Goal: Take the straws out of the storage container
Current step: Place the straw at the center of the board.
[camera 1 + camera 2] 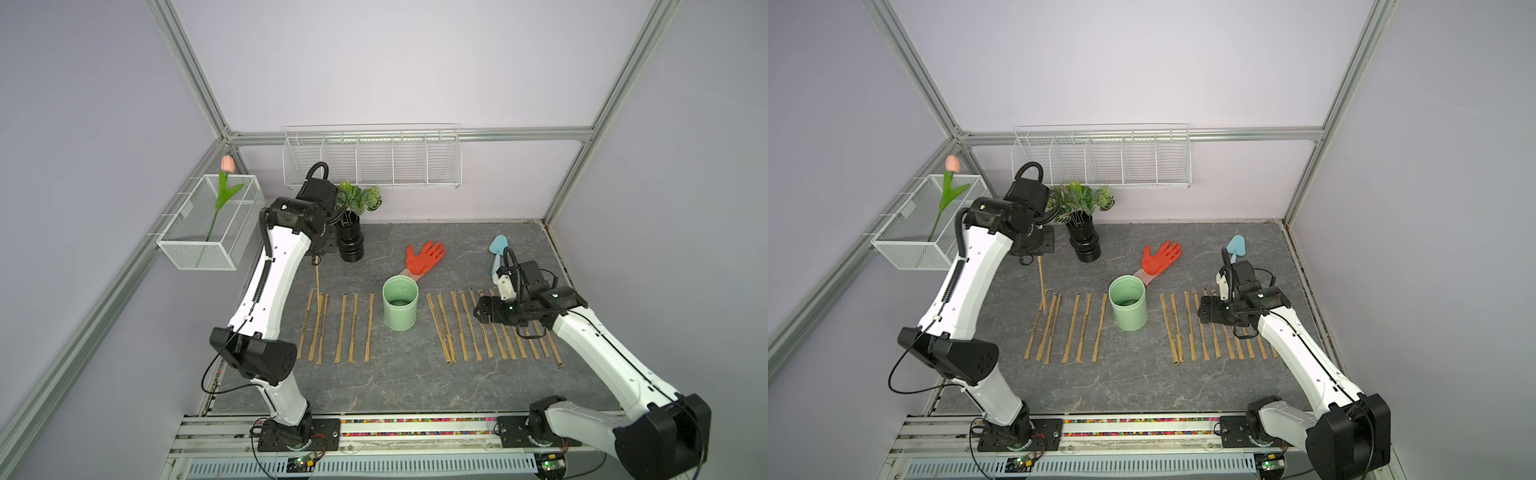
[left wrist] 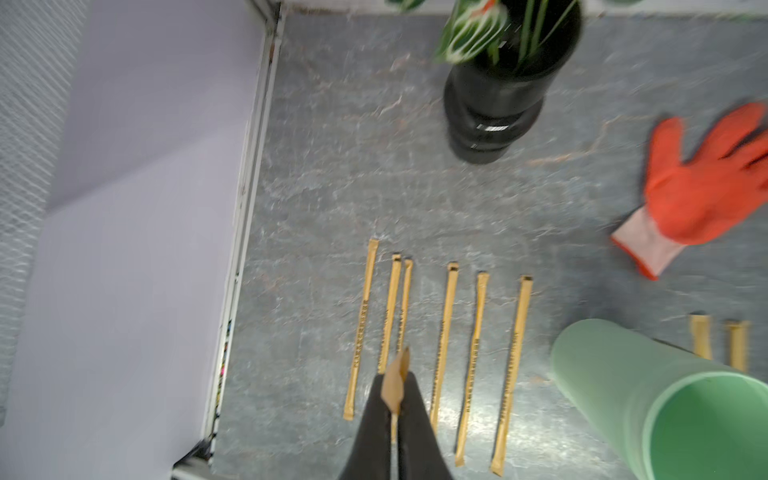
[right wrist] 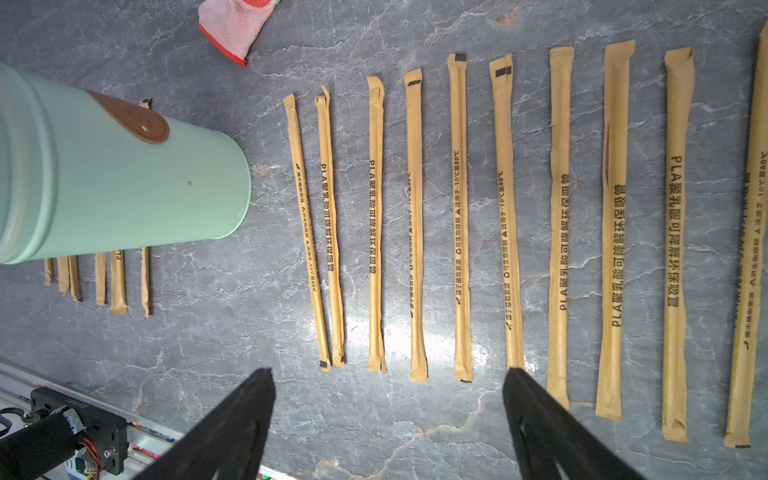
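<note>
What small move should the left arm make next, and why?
Probably lower the tan paper-wrapped straw pinched in its shut jaws flat beside the six straws lying by the pale mint-green cylindrical cup, then release; the cup looks empty.

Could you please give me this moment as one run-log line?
left gripper: shut on one straw, hanging | right gripper: open over laid straws | storage container: upright, looks empty

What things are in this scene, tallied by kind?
Paper-wrapped straws: at least 17 (right arm covers part of the row)
Mint-green cup: 1
Orange glove: 1
Black vase with plant: 1
Light-blue trowel: 1
Pink tulip: 1
White wire baskets: 2
Total: at least 24
</note>
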Tool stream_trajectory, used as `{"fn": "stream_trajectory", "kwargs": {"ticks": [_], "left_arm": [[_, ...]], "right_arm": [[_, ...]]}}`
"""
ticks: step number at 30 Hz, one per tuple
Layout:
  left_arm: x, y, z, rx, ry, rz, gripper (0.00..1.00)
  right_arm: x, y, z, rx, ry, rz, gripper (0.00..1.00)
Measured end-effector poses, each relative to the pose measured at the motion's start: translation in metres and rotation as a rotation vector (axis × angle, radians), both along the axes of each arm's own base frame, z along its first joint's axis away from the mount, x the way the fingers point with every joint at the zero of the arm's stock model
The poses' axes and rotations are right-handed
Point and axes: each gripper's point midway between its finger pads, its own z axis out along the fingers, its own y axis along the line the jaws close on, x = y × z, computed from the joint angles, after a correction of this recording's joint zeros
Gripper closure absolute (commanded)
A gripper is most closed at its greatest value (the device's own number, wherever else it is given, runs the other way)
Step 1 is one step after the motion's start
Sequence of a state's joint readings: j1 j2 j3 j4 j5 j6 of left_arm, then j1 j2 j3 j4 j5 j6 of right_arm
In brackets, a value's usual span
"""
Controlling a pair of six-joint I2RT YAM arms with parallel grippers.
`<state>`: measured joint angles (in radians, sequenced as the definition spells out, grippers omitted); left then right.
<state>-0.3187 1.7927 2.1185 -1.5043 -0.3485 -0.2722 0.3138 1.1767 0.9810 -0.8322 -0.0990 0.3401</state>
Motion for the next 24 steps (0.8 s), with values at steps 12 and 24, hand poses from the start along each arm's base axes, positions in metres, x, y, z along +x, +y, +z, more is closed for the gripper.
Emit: {"fn": "stream_trajectory", "kwargs": {"ticks": [12, 24], "left_arm": [[0.022, 0.063, -0.107, 0.135, 0.347, 0.143, 0.94], [0.027, 0.094, -0.159, 0.180, 0.494, 0.181, 0.93]], "right_arm": [[0.009, 0.003, -0.015, -0.020, 0.028, 0.021, 0.11], [0.025, 0.012, -0.045, -0.023, 0.090, 0.039, 0.11]]}}
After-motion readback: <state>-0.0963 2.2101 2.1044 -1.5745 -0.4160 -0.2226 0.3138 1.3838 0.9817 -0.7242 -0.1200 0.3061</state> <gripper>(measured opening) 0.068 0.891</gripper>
